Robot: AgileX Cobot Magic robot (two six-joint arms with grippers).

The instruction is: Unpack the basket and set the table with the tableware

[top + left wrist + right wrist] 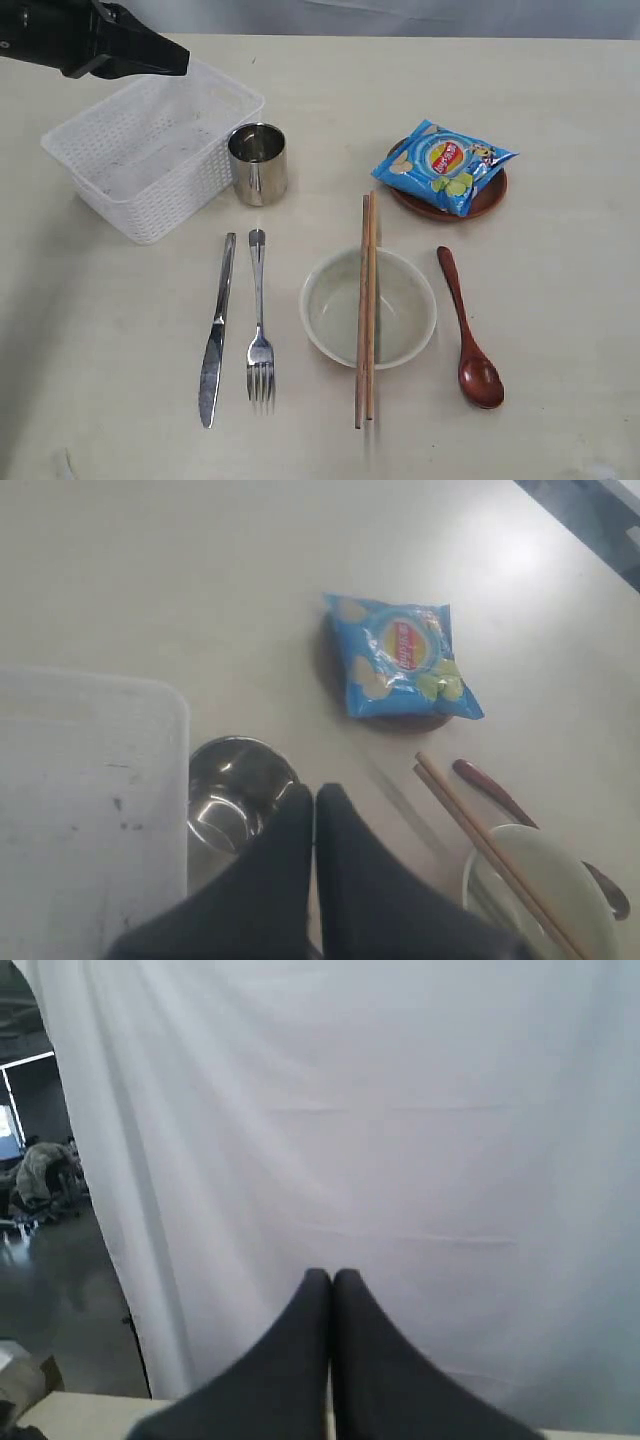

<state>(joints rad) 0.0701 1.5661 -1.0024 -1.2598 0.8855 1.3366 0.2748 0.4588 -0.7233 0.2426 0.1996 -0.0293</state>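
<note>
Plate [488, 203], toward the far-right corner of the tabletop [560, 350]: only its red-brown rim shows, since the blue snack packet [443, 165] covers the rest. The left arm is cut off by the exterior view's top-left corner. The right end effector [332, 1276] lies outside that view, and its wrist camera gives a white curtain [400, 1110], a sliver of tabletop edge and, at the left, part of the room beyond. In the left wrist view the basket is blurred and the bowl is clipped by the frame. Left end effector [180, 60]: fingers pressed together with no gap, holding nothing, hanging above the far end of the basket [140, 165]; touching nothing. Right end effector: fingers likewise together, nothing held, aimed at the curtain. The basket sits toward the far-left corner, its long axis diagonal from near-left to far-right. Cup [258, 163]: upright, close against the basket's right wall. Knife [215, 330] and fork [260, 320]: side by side, parallel, running far edge to near edge, with blade tip and tines toward the near edge. Bowl [405, 310]: mid-tabletop, mouth up. The 2 chopsticks [366, 300] lie together across its rim, running far to near. Spoon [468, 330]: right of the bowl, scoop toward the near edge, handle angled slightly left.
</note>
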